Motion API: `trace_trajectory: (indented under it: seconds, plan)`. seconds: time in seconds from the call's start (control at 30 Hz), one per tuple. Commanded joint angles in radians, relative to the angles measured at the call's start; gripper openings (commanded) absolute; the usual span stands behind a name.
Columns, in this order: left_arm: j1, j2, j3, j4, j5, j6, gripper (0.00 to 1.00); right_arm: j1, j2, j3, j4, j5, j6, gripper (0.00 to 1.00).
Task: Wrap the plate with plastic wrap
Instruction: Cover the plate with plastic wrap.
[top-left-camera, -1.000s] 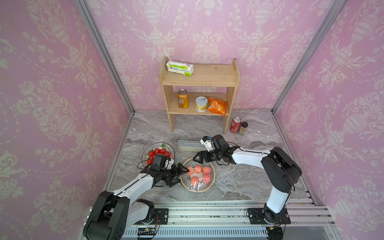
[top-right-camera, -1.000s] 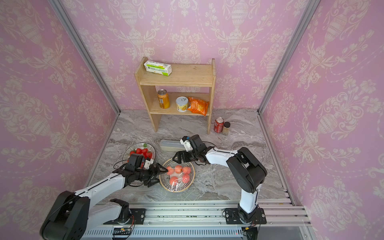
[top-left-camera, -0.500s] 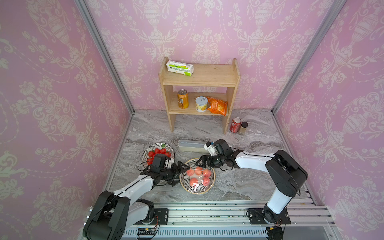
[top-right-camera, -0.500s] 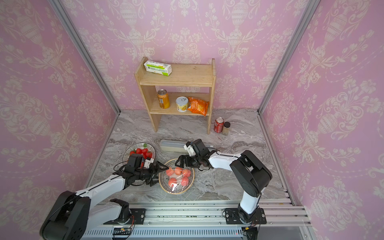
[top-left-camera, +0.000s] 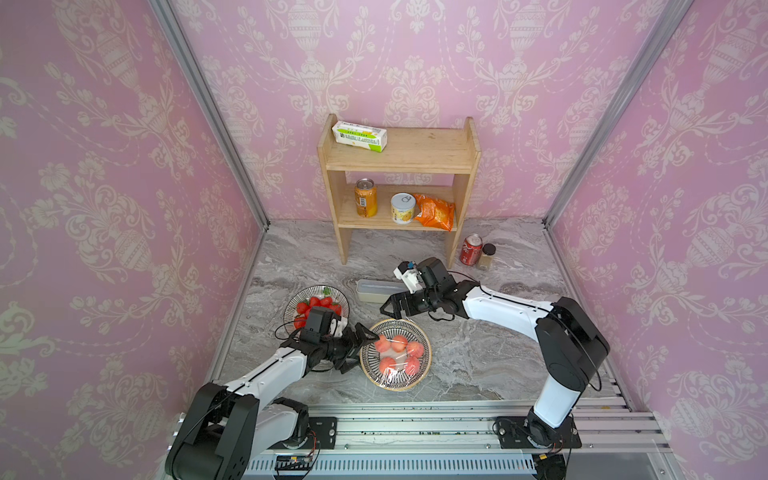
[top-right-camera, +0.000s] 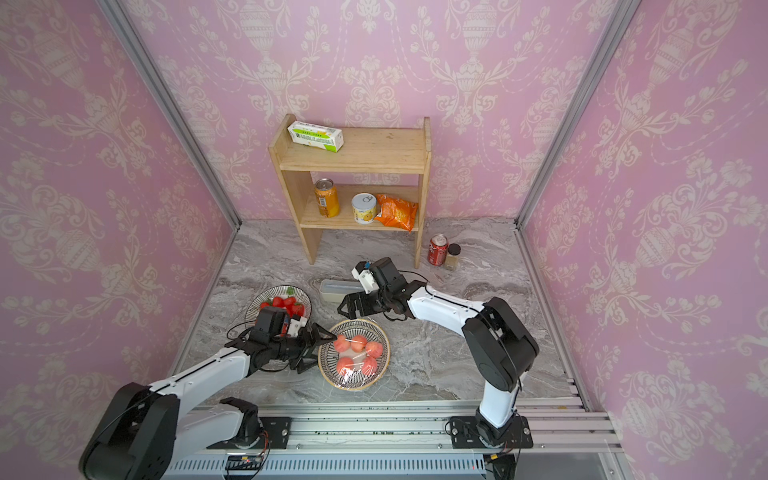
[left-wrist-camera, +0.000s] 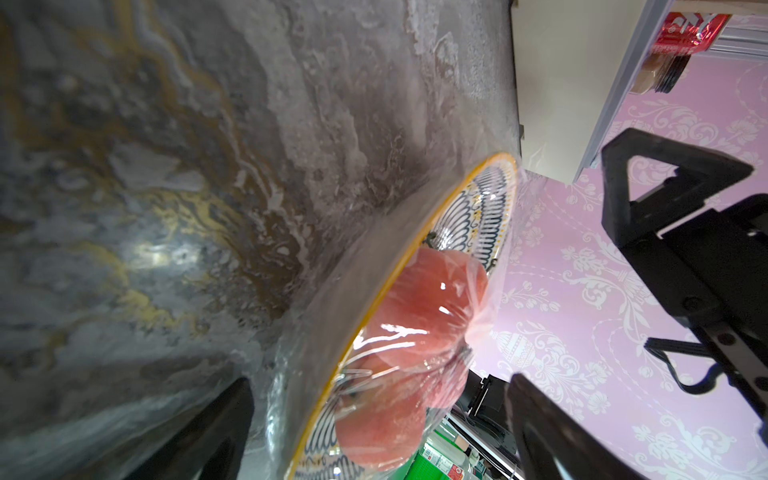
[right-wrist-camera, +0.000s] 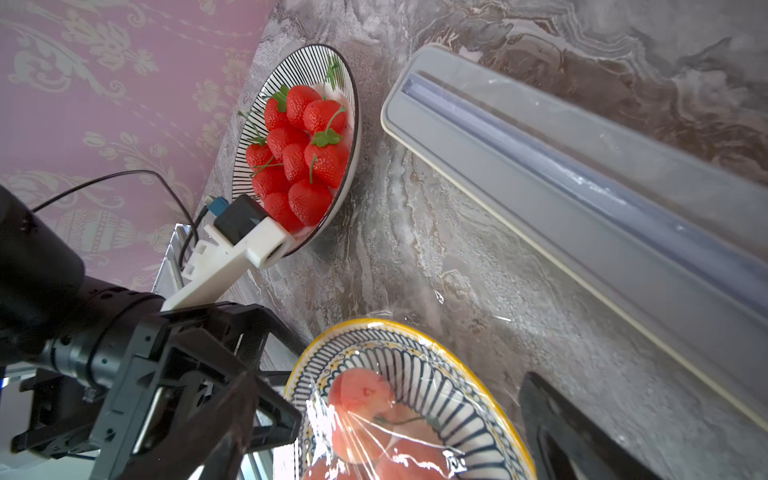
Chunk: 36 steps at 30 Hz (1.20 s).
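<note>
1 plate under plastic wrap; carton print illegible.

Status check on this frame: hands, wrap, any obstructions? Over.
Left hand open at plate rim, empty. Right hand open near far rim, empty. Plastic wrap covers plate and fruit. Dispenser box behind, clear of both.

Retreat of the right gripper from the plate.
Half a second ago it met the rim at 1 o'clock; now it stands clear, toward 11 o'clock.
</note>
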Motion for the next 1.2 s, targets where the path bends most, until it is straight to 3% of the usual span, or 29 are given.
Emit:
trace_trajectory:
  seconds: [0.0, 0.5, 0.8, 1.03, 1.17]
  plan:
    - [-0.007, -0.012, -0.011, -0.034, -0.007, 0.026, 0.96, 0.001, 0.039, 0.007, 0.011, -0.014, -0.024, 1.00]
    - [-0.015, 0.000, -0.028, -0.017, 0.022, 0.015, 0.96, -0.007, 0.022, -0.130, 0.047, -0.021, 0.116, 1.00]
    - [-0.048, 0.023, -0.053, 0.165, 0.042, -0.104, 0.96, -0.073, -0.122, -0.302, 0.229, -0.152, 0.276, 1.00]
    - [-0.063, 0.062, -0.027, 0.158, 0.031, -0.085, 0.96, -0.139, -0.283, -0.325, -0.116, -0.026, 0.111, 0.99]
    - [-0.071, 0.077, -0.015, 0.152, 0.020, -0.078, 0.96, -0.157, -0.379, -0.401, -0.207, -0.023, 0.120, 0.82]
